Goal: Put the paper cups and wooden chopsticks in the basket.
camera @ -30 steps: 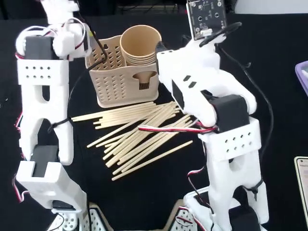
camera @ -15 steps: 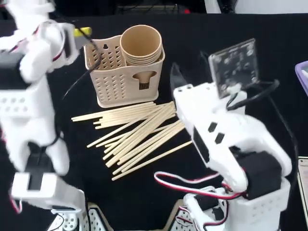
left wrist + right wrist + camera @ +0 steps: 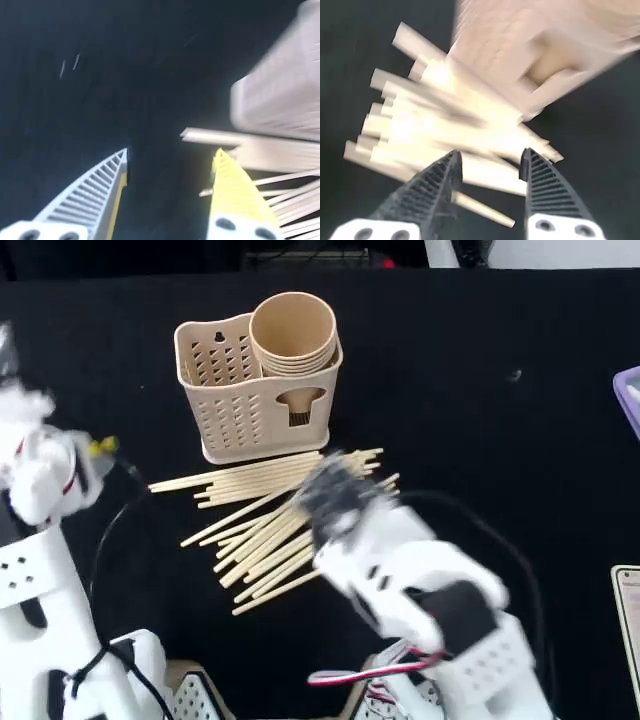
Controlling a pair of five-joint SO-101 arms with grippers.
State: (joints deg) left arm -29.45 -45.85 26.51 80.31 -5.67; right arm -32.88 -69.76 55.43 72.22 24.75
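Observation:
A stack of paper cups [image 3: 293,332] stands inside the beige slotted basket [image 3: 235,405] at the back of the black table. Several wooden chopsticks [image 3: 262,525] lie in a loose pile in front of the basket. My right gripper [image 3: 332,490] hovers over the right end of that pile. In the right wrist view it [image 3: 491,154] is open just above the chopstick ends [image 3: 435,120], with the basket [image 3: 535,45] beyond. My left gripper [image 3: 171,151] is open over bare table to the left of the pile, chopstick tips [image 3: 215,137] and the basket [image 3: 285,90] beside it.
A purple object [image 3: 630,395] sits at the right edge, with a card [image 3: 630,625] near the front right corner. The black tabletop [image 3: 500,390] spreads right of the basket. The left arm [image 3: 40,490] stands at the left edge.
Both arms pulled back from the basket toward the table's front. The right gripper dropped toward the chopstick pile; the left arm swung out to the left and lower.

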